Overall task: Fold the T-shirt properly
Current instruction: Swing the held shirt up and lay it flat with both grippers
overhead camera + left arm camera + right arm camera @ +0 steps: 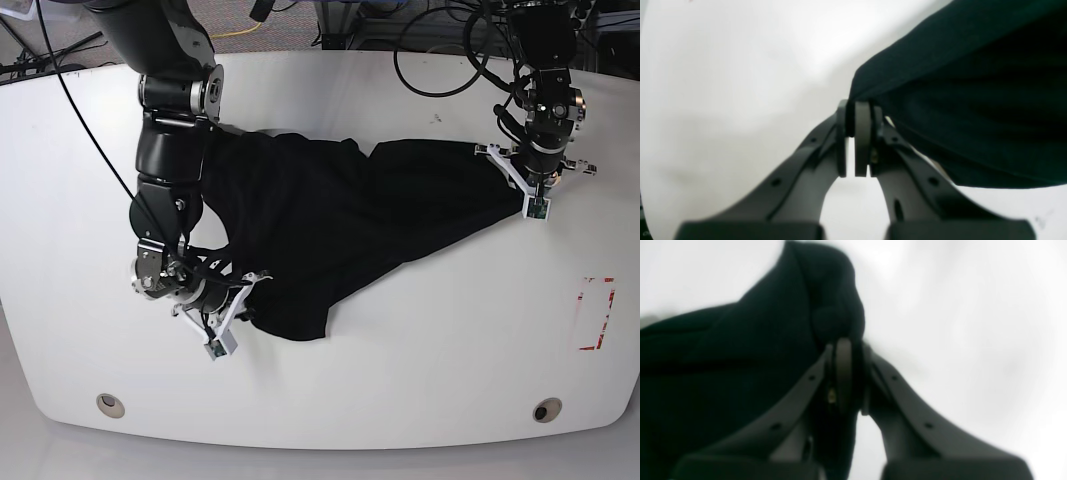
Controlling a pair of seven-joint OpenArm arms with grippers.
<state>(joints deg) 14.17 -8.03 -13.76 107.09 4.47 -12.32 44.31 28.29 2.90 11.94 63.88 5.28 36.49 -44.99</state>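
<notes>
Black T-shirt (340,220) gripped at two places over a white table (440,350).

The T-shirt is spread unevenly across the middle of the table, its cloth drawn out toward both arms. At one end, a narrow stretch of it is pinched by the left gripper (853,116), whose fingers are clamped on the fabric. At the other end, the cloth's edge is caught by the right gripper (850,353), its fingers likewise closed on the fabric. A corner of dark cloth is seen beside the right gripper, pointing toward the table's near edge. Two round inserts (110,405) are set near the front corners of the table, and a red broken outline (594,313) is marked on its surface near the side of the left arm.
</notes>
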